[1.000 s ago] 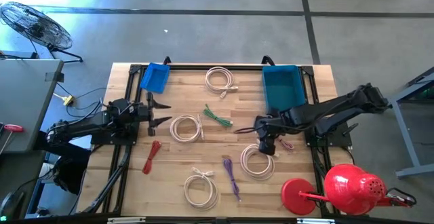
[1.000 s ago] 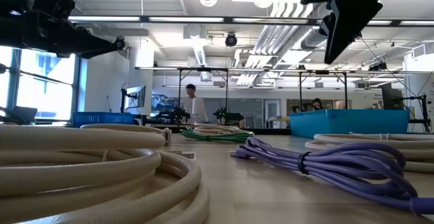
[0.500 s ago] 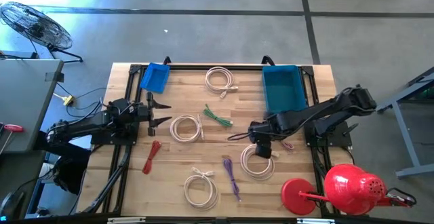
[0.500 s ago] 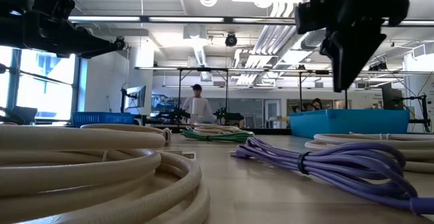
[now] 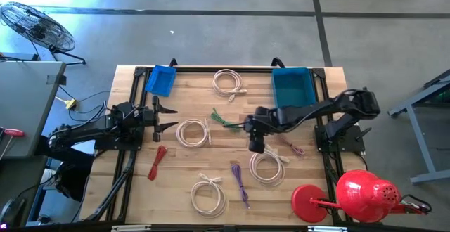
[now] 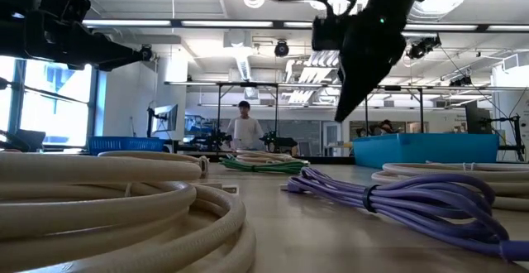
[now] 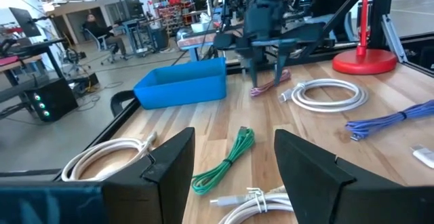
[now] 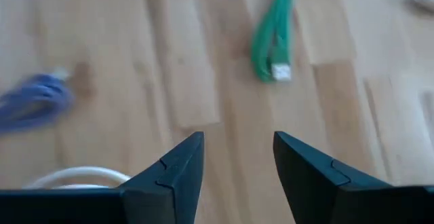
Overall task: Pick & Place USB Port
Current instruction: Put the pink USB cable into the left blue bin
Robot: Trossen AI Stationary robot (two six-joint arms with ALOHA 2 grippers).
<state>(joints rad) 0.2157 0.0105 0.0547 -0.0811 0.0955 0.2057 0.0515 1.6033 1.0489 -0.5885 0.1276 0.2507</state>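
Waiting at the left edge of the table (image 5: 190, 183), the left gripper (image 5: 171, 117) holds its fingers apart with nothing between them. Toward the middle lies the green cable (image 5: 226, 120), a small folded bundle, probably light and soft; taking it at the tied middle seems safest. Just beside it on the right, the right gripper (image 5: 256, 138) hovers with open, empty fingers.

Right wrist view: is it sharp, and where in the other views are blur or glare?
Right wrist view: smeared, the green cable and table soft. Low view: the near white coil is out of focus, and ceiling lights glare. High view: a bright patch on the floor at top left. Left wrist view: quite clear.
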